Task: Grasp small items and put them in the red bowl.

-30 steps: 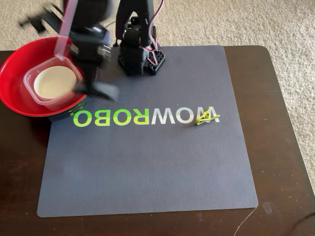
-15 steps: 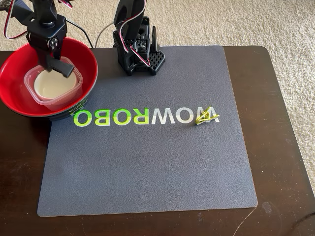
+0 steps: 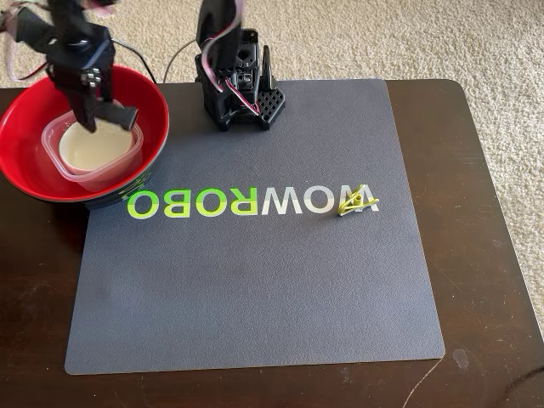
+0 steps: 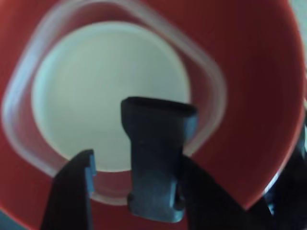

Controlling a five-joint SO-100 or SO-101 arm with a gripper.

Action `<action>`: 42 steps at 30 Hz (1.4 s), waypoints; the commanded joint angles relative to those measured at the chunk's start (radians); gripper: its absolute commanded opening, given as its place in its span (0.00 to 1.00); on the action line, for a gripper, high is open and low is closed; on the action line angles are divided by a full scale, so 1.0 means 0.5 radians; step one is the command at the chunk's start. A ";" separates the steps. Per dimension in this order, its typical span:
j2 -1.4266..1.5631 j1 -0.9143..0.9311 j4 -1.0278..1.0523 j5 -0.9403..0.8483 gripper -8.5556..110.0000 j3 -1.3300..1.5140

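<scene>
The black bone-shaped piece (image 4: 158,158) is pinched between the fingers of the gripper (image 3: 100,115), hanging right above the small white bowl (image 3: 93,146), which sits nested in the clear square container (image 3: 129,160) inside the red bowl (image 3: 25,127). The wrist view shows the piece upright over the white bowl's floor, so a release here should most likely land it inside. It looks hard and light, though, and may bounce or skitter off the white bowl, or tip the nested stack if the gripper drops lower and knocks the container's rim. The arm is blurred in the fixed view, so opening while it swings could fling the piece past the red rim onto the desk (image 3: 493,280). The yellow-green clip (image 3: 357,202) lies well apart on the grey mat (image 3: 255,289), over the white lettering; it is thin and wiry, so closing on it may squirt it sideways.
</scene>
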 commanded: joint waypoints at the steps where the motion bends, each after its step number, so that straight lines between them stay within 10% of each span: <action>1: 0.046 0.012 0.077 0.037 0.25 -0.055; 15: -0.184 -0.785 0.089 -0.595 0.26 -0.049; 42: 0.696 -0.828 0.077 0.018 0.24 0.328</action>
